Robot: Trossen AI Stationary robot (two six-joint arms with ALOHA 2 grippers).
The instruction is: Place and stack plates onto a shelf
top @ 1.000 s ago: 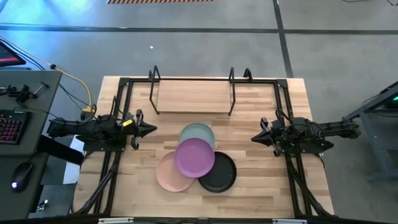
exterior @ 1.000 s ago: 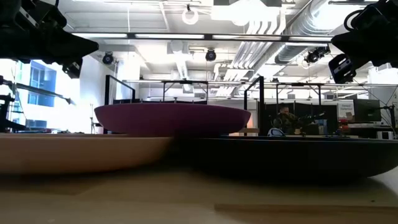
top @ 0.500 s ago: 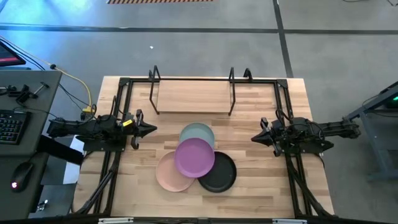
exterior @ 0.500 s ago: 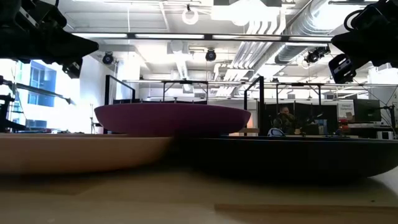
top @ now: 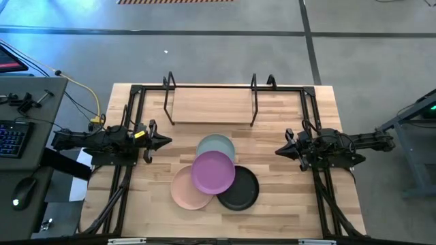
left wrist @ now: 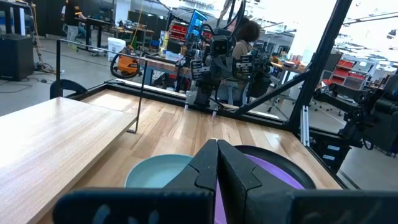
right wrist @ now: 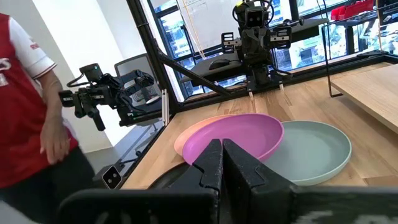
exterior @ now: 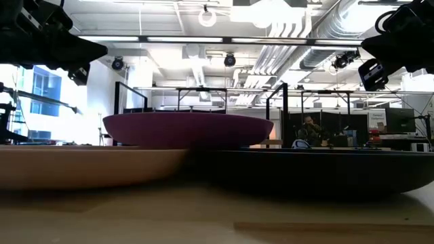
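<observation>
Four plates lie clustered at the table's middle. The purple plate (top: 212, 171) rests on top, overlapping the pale blue-green plate (top: 216, 144) behind it, the pink plate (top: 184, 191) at its near left and the black plate (top: 242, 190) at its near right. The shelf (top: 211, 105), a light board in a black wire frame, stands at the far edge. My left gripper (top: 167, 141) hovers shut left of the plates, pointing right. My right gripper (top: 278, 151) hovers shut right of them, pointing left. In the left wrist view the gripper (left wrist: 217, 149) points at the purple plate (left wrist: 273, 168).
Black metal rails (top: 128, 122) run along both side edges of the table, under the arms. A desk with keyboard and mouse (top: 13, 136) stands left of the table. A person in a red shirt (right wrist: 25, 93) stands beyond the table's near side in the right wrist view.
</observation>
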